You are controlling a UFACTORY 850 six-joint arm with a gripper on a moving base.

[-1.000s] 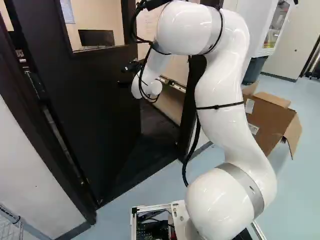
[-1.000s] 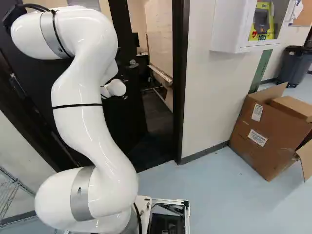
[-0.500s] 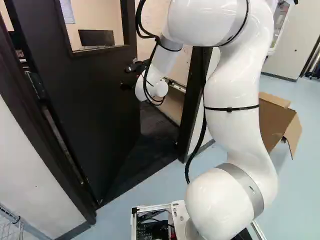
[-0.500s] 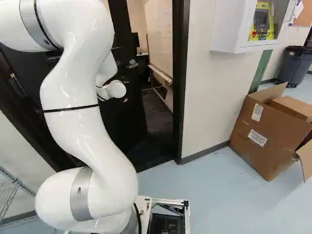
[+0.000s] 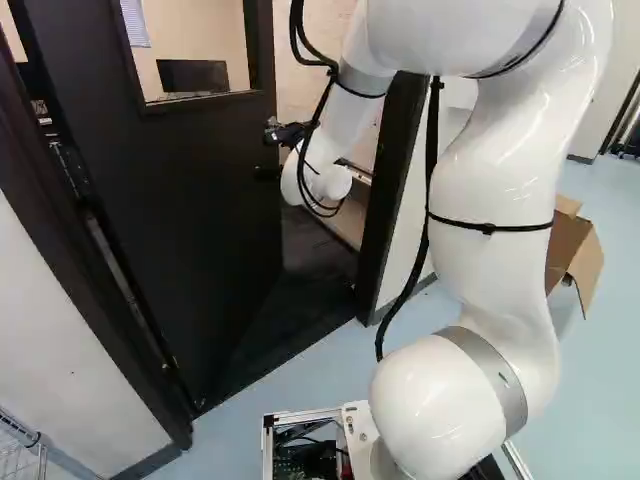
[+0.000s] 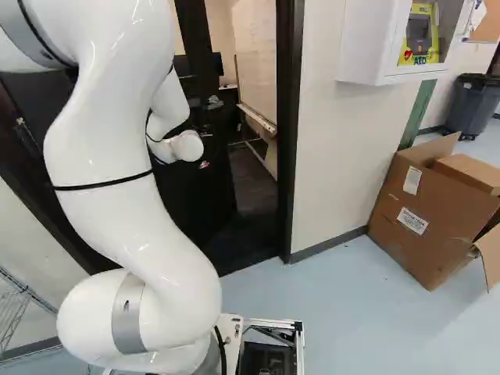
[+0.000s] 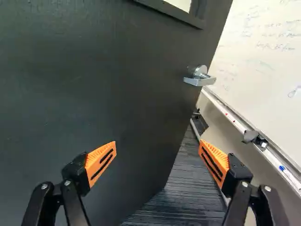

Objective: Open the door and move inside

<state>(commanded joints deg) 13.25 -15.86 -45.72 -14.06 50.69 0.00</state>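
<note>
Right now, the dark, windowed door (image 5: 200,210) stands partly open in its black frame (image 6: 290,133), its silver metal lever handle (image 7: 200,81) ahead of the black gripper (image 5: 285,133), orange-padded fingers (image 7: 100,161) spread wide apart

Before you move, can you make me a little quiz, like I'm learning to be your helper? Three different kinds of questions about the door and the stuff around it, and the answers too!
1. True or false: the door is standing open.

2. Pick one. What are the jaws doing about the silver handle?
A) Squeezing it tight
B) Standing open, not holding it
C) Closed up and pushing it down

3. Fill in the missing word: at the right of the right base view, the big brown box is made of ____.

Key: 1 true; 2 B; 3 cardboard.
</note>
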